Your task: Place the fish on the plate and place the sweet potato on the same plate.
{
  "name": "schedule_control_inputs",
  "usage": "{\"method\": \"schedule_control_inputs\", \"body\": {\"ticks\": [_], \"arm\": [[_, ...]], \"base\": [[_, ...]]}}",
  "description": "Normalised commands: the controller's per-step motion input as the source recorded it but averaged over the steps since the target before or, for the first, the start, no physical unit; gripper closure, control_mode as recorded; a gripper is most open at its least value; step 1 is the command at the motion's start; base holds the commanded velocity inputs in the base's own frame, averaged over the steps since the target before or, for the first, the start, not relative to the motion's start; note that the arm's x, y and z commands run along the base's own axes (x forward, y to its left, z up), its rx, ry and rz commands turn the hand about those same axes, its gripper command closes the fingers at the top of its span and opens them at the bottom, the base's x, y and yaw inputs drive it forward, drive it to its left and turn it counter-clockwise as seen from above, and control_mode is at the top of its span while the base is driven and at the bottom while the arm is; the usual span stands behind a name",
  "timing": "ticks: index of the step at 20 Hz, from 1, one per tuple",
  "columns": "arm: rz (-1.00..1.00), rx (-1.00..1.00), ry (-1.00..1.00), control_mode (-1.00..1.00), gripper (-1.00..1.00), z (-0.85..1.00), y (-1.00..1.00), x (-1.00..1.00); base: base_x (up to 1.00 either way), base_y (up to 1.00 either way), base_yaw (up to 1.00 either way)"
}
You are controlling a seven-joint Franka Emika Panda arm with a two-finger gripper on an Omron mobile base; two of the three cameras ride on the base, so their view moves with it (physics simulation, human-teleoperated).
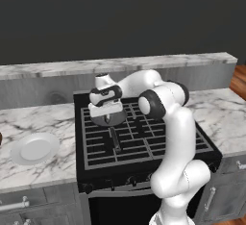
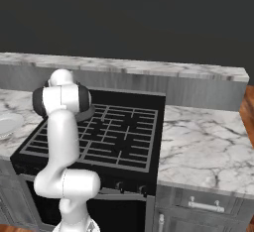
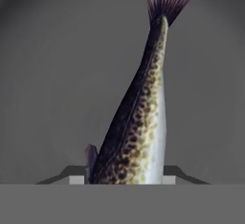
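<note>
The fish (image 3: 139, 122), speckled brown and silver with a reddish tail, lies on the dark grey floor of the frying pan (image 3: 52, 74). My gripper (image 3: 125, 180) is down in the pan, one fingertip against each side of the fish near its head, shut on it. From the left base view the gripper (image 1: 108, 116) reaches down into the pan (image 1: 120, 118) on the stove's rear left burner. The white plate (image 1: 34, 148) sits on the counter left of the stove, and its edge (image 2: 7, 125) shows in the right base view. The sweet potato is out of view.
The pan's long handle (image 1: 115, 140) points toward the stove front. The black stove grates (image 1: 144, 142) lie between marble counters (image 1: 216, 118) on both sides. A raised back ledge (image 1: 115, 66) runs behind the stove.
</note>
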Motion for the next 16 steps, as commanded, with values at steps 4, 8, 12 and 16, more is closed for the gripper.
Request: {"method": "schedule_control_inputs", "body": {"ticks": [4,8,12,16], "arm": [[0.00,0.04,-0.01,-1.00,1.00,0.02,-0.12,-0.09],[0.00,0.00,-0.08,-1.00,1.00,0.24,-0.01,-0.15],[0.00,0.00,-0.14,-1.00,1.00,0.44,0.00,-0.25],[0.00,0.00,-0.13,-1.00,1.00,0.47,0.00,-0.38]], "base": [[0.00,0.00,0.00],[0.00,0.00,0.00],[0.00,0.00,0.00],[0.00,0.00,0.00]]}}
